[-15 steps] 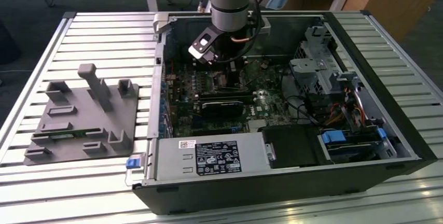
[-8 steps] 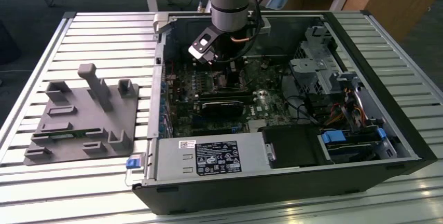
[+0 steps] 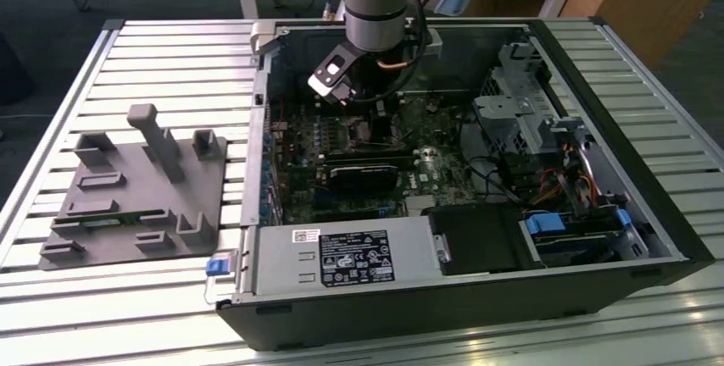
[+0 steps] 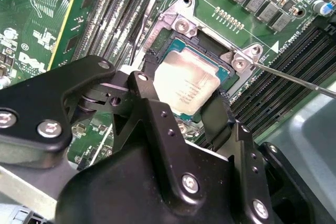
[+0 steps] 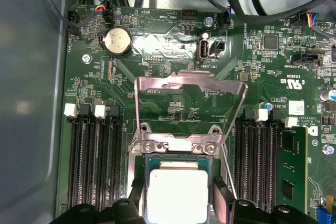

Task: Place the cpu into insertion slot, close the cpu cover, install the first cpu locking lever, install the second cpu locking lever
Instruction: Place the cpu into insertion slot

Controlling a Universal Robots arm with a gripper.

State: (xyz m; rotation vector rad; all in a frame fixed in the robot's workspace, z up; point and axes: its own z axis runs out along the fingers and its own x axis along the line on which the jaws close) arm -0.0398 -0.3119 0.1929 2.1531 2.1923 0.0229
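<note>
In both wrist views the cpu (image 4: pixel 186 82) (image 5: pixel 176 195), a flat silver square, lies level in the insertion slot (image 4: pixel 210 40) (image 5: pixel 176 169). My gripper (image 4: pixel 184 90) (image 5: pixel 177 203) straddles the cpu. Its black fingers (image 4: pixel 216 114) stand open beside two opposite edges of the chip. The cpu cover (image 5: pixel 189 85), a thin silvery frame, stands tipped up behind the socket in the first wrist view. A thin wire locking lever (image 4: pixel 294 77) sticks out beside the socket, unlatched. In the exterior view the gripper (image 3: pixel 379 116) reaches down into the open computer case.
Long black memory slots (image 5: pixel 94 166) flank the socket on both sides. A black card (image 3: pixel 364 173) lies across the board just in front of the gripper. Drive cages and cables (image 3: pixel 543 146) fill the exterior view's right. A grey fixture (image 3: pixel 125 188) sits on the slatted table outside the case.
</note>
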